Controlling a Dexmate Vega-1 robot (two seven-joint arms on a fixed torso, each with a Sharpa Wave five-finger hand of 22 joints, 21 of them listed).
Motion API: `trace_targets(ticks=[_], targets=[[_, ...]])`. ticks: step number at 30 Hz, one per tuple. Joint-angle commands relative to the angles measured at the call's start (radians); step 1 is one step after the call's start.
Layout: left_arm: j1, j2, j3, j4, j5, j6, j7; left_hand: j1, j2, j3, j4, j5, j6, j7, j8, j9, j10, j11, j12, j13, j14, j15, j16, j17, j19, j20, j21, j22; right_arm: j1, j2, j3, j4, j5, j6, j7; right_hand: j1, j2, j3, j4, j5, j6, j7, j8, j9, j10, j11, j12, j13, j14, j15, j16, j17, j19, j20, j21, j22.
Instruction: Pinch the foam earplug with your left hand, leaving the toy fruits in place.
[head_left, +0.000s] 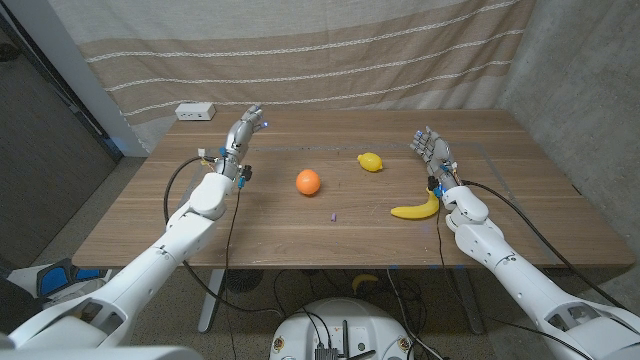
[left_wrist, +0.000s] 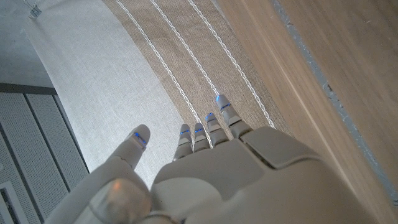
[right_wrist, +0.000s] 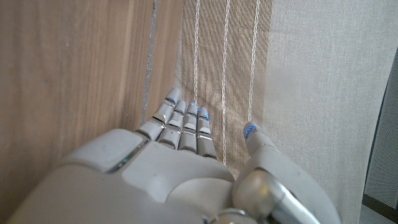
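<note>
Purple, tiny foam earplug (head_left: 332, 215) lies on the wooden worktop (head_left: 250, 225) between round orange toy fruit (head_left: 308, 181) and curved yellow toy banana (head_left: 416, 209). Left hand (head_left: 241, 133), far off, has fingers (left_wrist: 225, 112) spread, holding nothing; reaching in might nudge the orange.

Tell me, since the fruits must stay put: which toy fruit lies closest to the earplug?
The orange, round and just up-left of the purple earplug; the banana and lemon lie farther.

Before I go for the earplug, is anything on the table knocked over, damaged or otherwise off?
Nothing stands out. The orange, lemon and banana lie apart and intact, and the small purple earplug lies alone nearer the front edge. The left hand and right hand hold nothing.
</note>
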Motion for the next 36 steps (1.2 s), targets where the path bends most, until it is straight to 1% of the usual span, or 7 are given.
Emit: trace_targets(ticks=[1,4,11,27,30,33,36], targets=[[-0.007,0.043,0.019,-0.036,0.180,-0.025,0.055,0.009,0.008,0.002,-0.013,-0.004,0.014,-0.006,0.007,0.004,0.009,0.000,0.004,0.005,0.015,-0.006,0.007,0.002,0.009,0.002,-0.001,0.004,-0.001,0.006,-0.002,-0.004,-0.004,0.004,-0.010,0.016,0.001,0.002,-0.011,0.008,0.015,0.000,0.009,0.005,0.013,0.003,0.008,0.002,0.013,-0.001,0.006,-0.001,0.016,0.001,-0.002,0.002],[-0.008,0.052,0.022,-0.045,0.211,-0.030,0.061,0.009,0.005,0.002,-0.018,-0.005,0.019,-0.007,0.007,0.005,0.013,0.001,0.004,0.005,0.017,-0.007,0.006,0.002,0.009,0.002,-0.002,0.004,0.000,0.008,-0.003,-0.002,-0.006,0.007,-0.013,0.017,0.001,0.002,-0.015,0.009,0.017,0.004,0.009,0.005,0.018,0.006,0.009,0.001,0.014,-0.003,0.006,-0.001,0.017,0.002,-0.005,0.002],[-0.010,0.075,0.030,-0.067,0.293,-0.040,0.077,0.010,0.002,0.002,-0.026,-0.006,0.028,-0.008,0.007,0.005,0.022,-0.003,0.005,0.005,0.023,-0.009,0.004,0.001,0.012,0.002,-0.005,0.004,0.000,0.012,-0.004,-0.001,-0.009,0.014,-0.013,0.017,0.002,0.002,-0.021,0.010,0.021,0.004,0.010,0.005,0.023,0.005,0.010,0.000,0.016,-0.003,0.008,-0.002,0.020,0.003,-0.009,0.003],[-0.008,0.108,0.042,-0.107,0.404,-0.059,0.084,0.011,-0.005,0.001,-0.041,-0.008,0.044,-0.013,0.007,0.005,0.039,-0.005,0.006,0.006,0.029,-0.015,0.000,0.002,0.013,0.003,-0.010,0.004,-0.005,0.016,-0.004,-0.007,-0.019,0.030,-0.026,0.016,0.005,0.001,-0.034,0.013,0.030,0.006,0.010,0.006,0.028,0.007,0.010,-0.003,0.019,-0.003,0.010,-0.004,0.026,0.004,-0.018,0.003],[-0.008,0.115,0.045,-0.118,0.436,-0.063,0.092,0.011,-0.006,0.001,-0.045,-0.008,0.050,-0.016,0.008,0.005,0.043,-0.006,0.007,0.006,0.030,-0.015,-0.002,0.002,0.013,0.003,-0.012,0.004,-0.008,0.016,-0.004,-0.009,-0.023,0.033,-0.030,0.017,0.005,0.001,-0.037,0.014,0.031,0.006,0.010,0.006,0.029,0.007,0.010,-0.003,0.019,-0.003,0.010,-0.004,0.027,0.004,-0.020,0.003],[-0.011,0.125,0.050,-0.128,0.499,-0.062,0.113,0.011,-0.007,0.001,-0.048,-0.008,0.055,-0.016,0.008,0.006,0.048,-0.007,0.007,0.006,0.031,-0.017,-0.002,0.002,0.013,0.003,-0.013,0.005,-0.011,0.017,-0.003,-0.012,-0.022,0.036,-0.034,0.017,0.006,0.001,-0.040,0.014,0.032,0.006,0.009,0.006,0.030,0.008,0.010,-0.004,0.020,-0.003,0.010,-0.004,0.028,0.004,-0.022,0.003],[-0.014,0.129,0.056,-0.131,0.507,-0.066,0.103,0.010,-0.007,0.001,-0.050,-0.009,0.060,-0.021,0.008,0.006,0.055,-0.010,0.009,0.006,0.033,-0.021,-0.003,0.002,0.013,0.004,-0.015,0.005,-0.012,0.018,-0.003,-0.011,-0.023,0.038,-0.034,0.017,0.006,0.001,-0.042,0.015,0.033,0.006,0.009,0.006,0.030,0.008,0.009,-0.004,0.021,-0.002,0.010,-0.005,0.029,0.004,-0.024,0.003]])
